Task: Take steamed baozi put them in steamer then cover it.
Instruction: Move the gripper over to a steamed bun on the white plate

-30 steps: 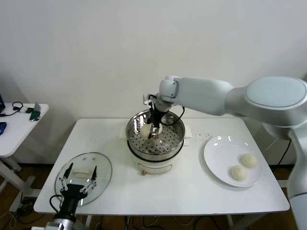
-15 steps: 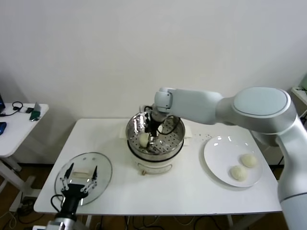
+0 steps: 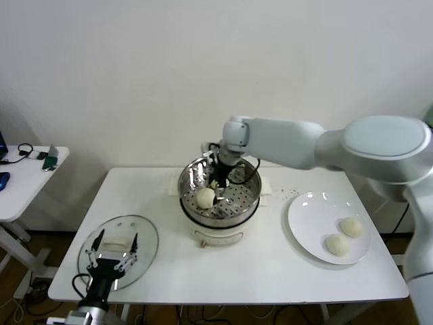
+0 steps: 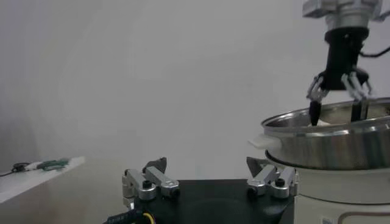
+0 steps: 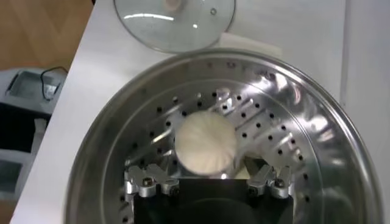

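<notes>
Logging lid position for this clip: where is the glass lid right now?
In the head view the glass lid lies flat on the table's front-left corner, left of the steamer, with the left tool over its near edge.

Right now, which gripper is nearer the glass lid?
Left. The left gripper hovers open directly over the glass lid; the right gripper is across the table, open above the steamer.

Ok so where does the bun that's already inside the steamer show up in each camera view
Head view: the bun lies on the left part of the steamer floor, beside the right gripper.
Left wrist view: hidden behind the steamer wall.
Right wrist view: the bun sits mid-picture on the perforated floor.
Shared landmark: the steamer's shiny steel rim.
</notes>
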Controlling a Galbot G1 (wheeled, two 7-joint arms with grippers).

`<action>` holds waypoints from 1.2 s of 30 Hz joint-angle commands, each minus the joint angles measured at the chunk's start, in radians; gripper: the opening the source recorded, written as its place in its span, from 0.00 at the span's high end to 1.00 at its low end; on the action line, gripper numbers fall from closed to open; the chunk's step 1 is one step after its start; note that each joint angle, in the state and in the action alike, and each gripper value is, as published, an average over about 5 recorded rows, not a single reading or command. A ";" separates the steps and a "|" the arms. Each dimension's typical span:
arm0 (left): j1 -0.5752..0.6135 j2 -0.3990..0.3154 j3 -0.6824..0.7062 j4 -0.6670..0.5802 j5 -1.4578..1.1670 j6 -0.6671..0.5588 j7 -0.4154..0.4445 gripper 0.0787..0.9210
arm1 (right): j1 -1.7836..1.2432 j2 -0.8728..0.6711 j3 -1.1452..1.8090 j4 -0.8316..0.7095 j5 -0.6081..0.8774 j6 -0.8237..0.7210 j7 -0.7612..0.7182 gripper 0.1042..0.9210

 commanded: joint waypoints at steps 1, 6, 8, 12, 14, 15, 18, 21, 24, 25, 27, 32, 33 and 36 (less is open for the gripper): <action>-0.014 -0.009 -0.008 -0.016 -0.012 0.029 -0.002 0.12 | 0.179 -0.254 -0.038 0.170 -0.043 0.018 -0.050 0.12; -0.033 -0.028 -0.008 -0.030 -0.013 0.052 -0.002 0.12 | 0.212 -0.447 -0.061 0.266 -0.154 0.027 -0.054 0.12; -0.032 -0.029 -0.006 -0.036 -0.011 0.053 0.000 0.12 | 0.207 -0.518 -0.065 0.303 -0.209 0.028 -0.054 0.12; -0.031 -0.030 -0.005 -0.046 -0.009 0.055 0.002 0.12 | 0.178 -0.661 -0.071 0.367 -0.306 0.021 -0.055 0.12; -0.030 -0.030 -0.006 -0.051 -0.008 0.058 0.003 0.12 | 0.148 -0.719 -0.064 0.384 -0.351 0.020 -0.053 0.12; -0.030 -0.030 -0.006 -0.053 -0.007 0.060 0.003 0.12 | 0.129 -0.742 -0.056 0.388 -0.376 0.021 -0.053 0.12; -0.029 -0.033 -0.007 -0.062 -0.003 0.065 0.003 0.12 | 0.036 -0.809 -0.001 0.384 -0.463 0.031 -0.055 0.12; -0.026 -0.040 -0.010 -0.066 0.006 0.067 0.002 0.12 | -0.110 -0.868 0.100 0.354 -0.548 0.043 -0.061 0.12; -0.016 -0.048 -0.016 -0.067 0.014 0.066 0.002 0.12 | -0.264 -0.909 0.218 0.318 -0.627 0.062 -0.074 0.12; -0.012 -0.050 -0.017 -0.066 0.016 0.066 0.002 0.12 | -0.314 -0.918 0.262 0.307 -0.653 0.069 -0.080 0.12; -0.009 -0.054 -0.018 -0.064 0.025 0.066 0.001 0.12 | -0.406 -0.928 0.347 0.281 -0.693 0.077 -0.089 0.12; -0.012 -0.071 -0.017 -0.062 0.044 0.073 0.000 0.12 | -0.537 -0.911 0.464 0.231 -0.744 0.093 -0.104 0.12; -0.012 -0.075 -0.016 -0.062 0.048 0.074 0.000 0.12 | -0.554 -0.902 0.481 0.222 -0.749 0.094 -0.105 0.12; -0.012 -0.082 -0.013 -0.060 0.059 0.075 0.000 0.12 | -0.592 -0.875 0.520 0.196 -0.758 0.096 -0.104 0.12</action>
